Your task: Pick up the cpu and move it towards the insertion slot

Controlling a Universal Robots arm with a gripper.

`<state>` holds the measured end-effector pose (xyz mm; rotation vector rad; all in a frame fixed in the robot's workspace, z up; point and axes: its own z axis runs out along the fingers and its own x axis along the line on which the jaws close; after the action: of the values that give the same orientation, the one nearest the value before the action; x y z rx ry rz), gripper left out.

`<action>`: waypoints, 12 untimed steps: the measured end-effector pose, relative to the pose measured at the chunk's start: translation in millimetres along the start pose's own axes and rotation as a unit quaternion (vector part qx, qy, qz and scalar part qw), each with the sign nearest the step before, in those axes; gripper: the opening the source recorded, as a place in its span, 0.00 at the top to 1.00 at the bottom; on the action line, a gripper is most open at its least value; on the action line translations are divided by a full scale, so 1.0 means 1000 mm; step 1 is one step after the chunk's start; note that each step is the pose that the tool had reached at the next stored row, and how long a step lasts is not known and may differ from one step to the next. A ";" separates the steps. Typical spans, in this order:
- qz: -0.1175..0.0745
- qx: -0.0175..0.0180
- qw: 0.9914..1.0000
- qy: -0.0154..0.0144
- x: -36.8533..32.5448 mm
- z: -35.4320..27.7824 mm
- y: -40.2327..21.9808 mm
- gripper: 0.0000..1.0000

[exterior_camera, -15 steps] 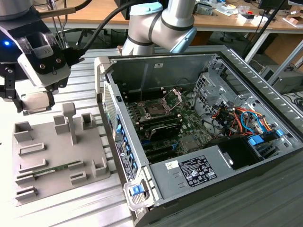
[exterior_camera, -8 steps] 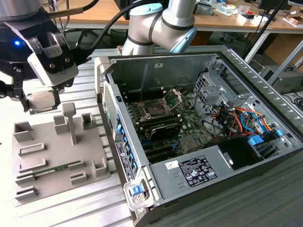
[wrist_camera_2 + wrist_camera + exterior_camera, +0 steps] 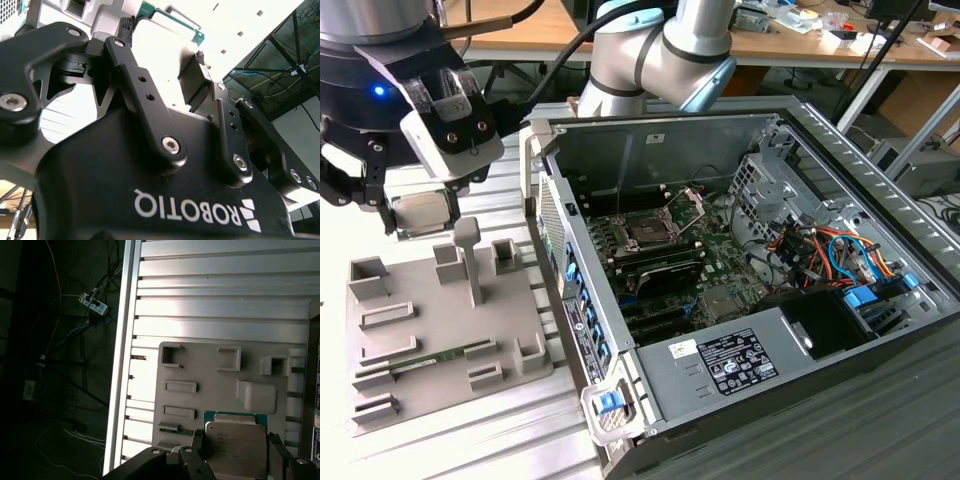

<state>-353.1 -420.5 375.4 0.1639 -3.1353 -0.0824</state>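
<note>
One exterior view adds slot [image 3: 648, 232]; first wrist view: gripper [image 3: 235, 450] clamped on cpu [image 3: 235, 442], silvery top, green rim.

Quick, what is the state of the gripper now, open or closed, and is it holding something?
Gripper: closed on the cpu, lifted above the grey fixture plate.

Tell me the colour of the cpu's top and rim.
Pale silvery top, green rim on the cpu; clearest in the first wrist view.
</note>
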 end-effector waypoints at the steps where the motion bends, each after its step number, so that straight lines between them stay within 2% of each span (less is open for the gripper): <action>1: 0.000 0.000 1.000 0.000 -0.0012 0.0000 -0.0001 0.45; 6: 0.000 0.000 1.000 0.000 -0.0076 0.0000 -0.0008 0.45; 12: 0.000 0.000 1.000 0.000 -0.0194 0.0000 -0.0020 0.45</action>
<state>-333.6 -420.5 375.4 0.1639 -3.1352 -0.0824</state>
